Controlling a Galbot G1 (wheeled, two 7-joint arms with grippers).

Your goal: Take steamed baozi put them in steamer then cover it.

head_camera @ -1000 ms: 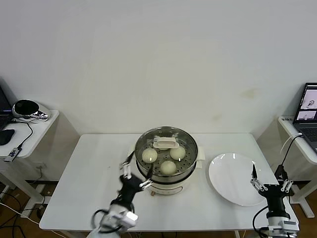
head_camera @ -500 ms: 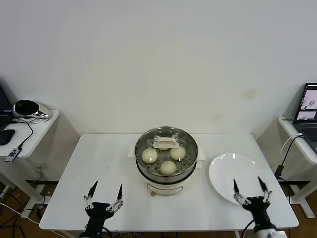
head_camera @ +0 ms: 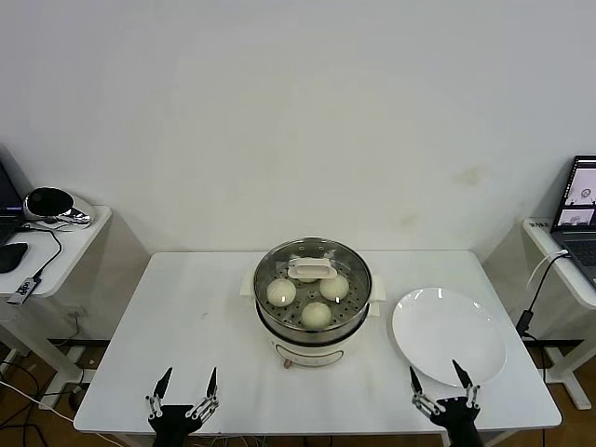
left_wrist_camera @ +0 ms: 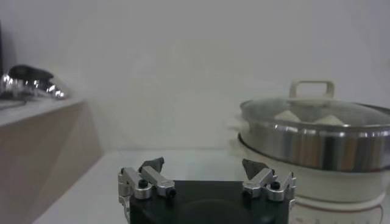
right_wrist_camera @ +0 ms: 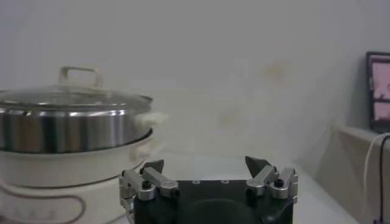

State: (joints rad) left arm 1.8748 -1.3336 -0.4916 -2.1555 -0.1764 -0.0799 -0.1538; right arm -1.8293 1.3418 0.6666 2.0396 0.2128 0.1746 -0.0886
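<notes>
1. Left gripper [head_camera: 186, 391] at the table's near edge, dark pointed fingers spread, gripping nothing.
2. Right gripper [head_camera: 444, 386] likewise spread and bare, just short of the smooth white plate [head_camera: 449, 335].
3. Between them, farther back: shiny round steel steamer [head_camera: 313, 307] on a white base.
4. Clear glass lid [head_camera: 313, 267] with cream handle seated on top; pale round buns [head_camera: 317, 314] inside.
5. White table [head_camera: 186, 317] underneath; side desks at both edges.

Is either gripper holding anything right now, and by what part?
Nothing is held. The left gripper and right gripper are both open and empty at the table's near edge.
</notes>
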